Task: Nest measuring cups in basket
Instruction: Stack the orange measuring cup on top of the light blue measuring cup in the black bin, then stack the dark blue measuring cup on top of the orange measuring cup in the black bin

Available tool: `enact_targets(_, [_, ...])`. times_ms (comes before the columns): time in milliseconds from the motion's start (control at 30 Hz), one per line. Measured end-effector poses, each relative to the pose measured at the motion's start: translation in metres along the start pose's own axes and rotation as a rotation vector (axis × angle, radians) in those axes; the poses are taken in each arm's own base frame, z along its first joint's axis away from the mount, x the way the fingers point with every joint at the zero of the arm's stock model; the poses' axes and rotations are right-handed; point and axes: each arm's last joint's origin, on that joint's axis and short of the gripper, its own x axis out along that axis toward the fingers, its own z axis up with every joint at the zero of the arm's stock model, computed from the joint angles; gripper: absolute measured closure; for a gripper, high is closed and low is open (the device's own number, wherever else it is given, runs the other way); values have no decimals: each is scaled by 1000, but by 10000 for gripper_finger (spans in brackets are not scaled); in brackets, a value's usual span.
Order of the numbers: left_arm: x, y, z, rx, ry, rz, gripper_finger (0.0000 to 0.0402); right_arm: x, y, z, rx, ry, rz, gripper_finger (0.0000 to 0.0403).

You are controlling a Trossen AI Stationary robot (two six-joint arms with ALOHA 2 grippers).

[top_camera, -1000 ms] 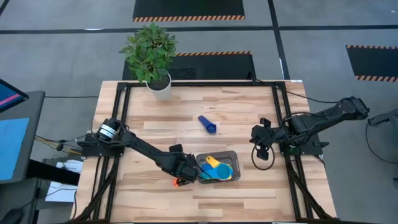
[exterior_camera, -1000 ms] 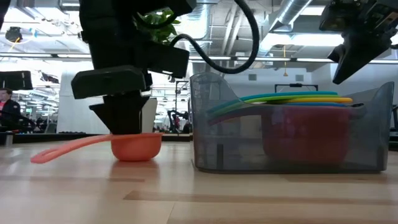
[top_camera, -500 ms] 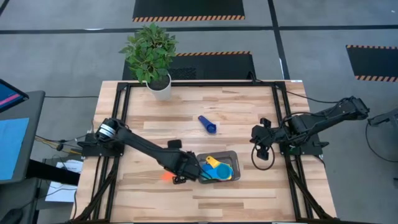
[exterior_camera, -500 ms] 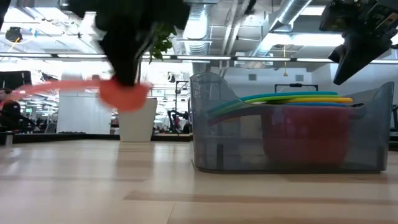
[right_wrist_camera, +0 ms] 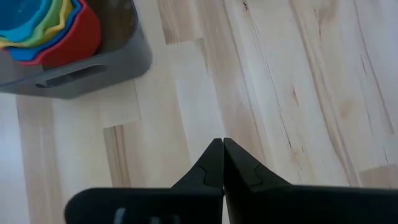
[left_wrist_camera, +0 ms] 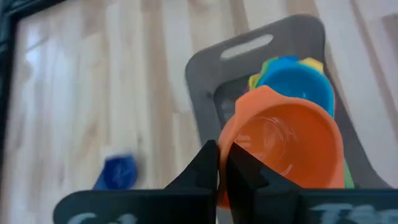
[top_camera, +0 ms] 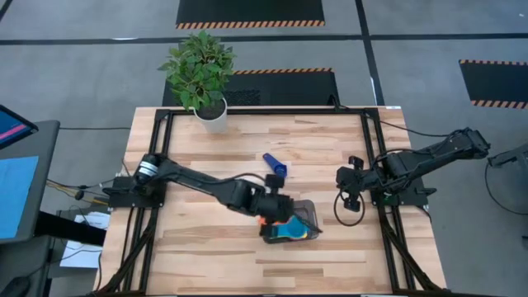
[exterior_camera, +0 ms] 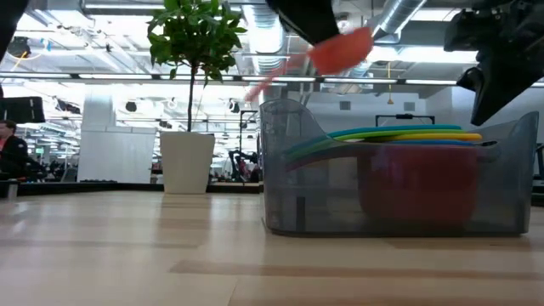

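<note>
The dark grey basket (top_camera: 302, 216) sits near the table's front middle, with red, yellow, green and blue measuring cups (right_wrist_camera: 43, 28) nested inside it. My left gripper (top_camera: 269, 213) hangs over the basket's left end, shut on the orange cup (exterior_camera: 342, 48). A dark blue cup (top_camera: 275, 163) lies on its side on the table, farther back. My right gripper (top_camera: 350, 186) waits shut above the table, right of the basket, with nothing in it. My left gripper pinches the orange cup's bowl at its rim (left_wrist_camera: 227, 151) between its two fingers, on the side nearest the wrist. The cup is lifted clear above the basket and tilted. Its handle (exterior_camera: 270, 79) slants down toward the table's left.
A white plant pot (top_camera: 212, 116) stands at the table's far left corner. A black cable loop (top_camera: 348, 211) hangs by my right gripper. Bare wood lies left of and in front of the basket.
My left gripper has taken hold of the orange cup, which stood on the table left of the basket. It has lifted the cup clear and carried it up and toward the right, over the basket. The cup has tipped, its handle now slanting down.
</note>
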Motion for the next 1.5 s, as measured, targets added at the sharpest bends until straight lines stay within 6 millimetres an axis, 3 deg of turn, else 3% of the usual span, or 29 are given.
enact_targets(200, [41, -8, 1, 31, 0, -123, 401, 0, -1, -2, -5, 27, -4, 380])
enact_targets(500, [55, -14, 21, 89, -3, -178, 401, 0, -1, -4, -9, 51, 5, 386])
enact_targets(867, [69, -14, 18, 108, 14, -180, 382, 0, -1, -4, -11, 54, 3, 386])
enact_targets(1000, [63, -10, 27, 107, -31, -179, 367, 0, -1, -5, -12, 54, 3, 389])
enact_targets(1233, [59, -7, 21, 128, 32, -111, 343, 0, -1, -4, -10, 47, 1, 377])
enact_targets(1400, [19, 14, 7, 134, 212, 80, 336, 0, 0, 5, 26, -41, 19, 378])
enact_targets(1500, [-4, 29, -7, 70, 353, 115, 337, 0, -6, 18, 69, -187, -96, 383])
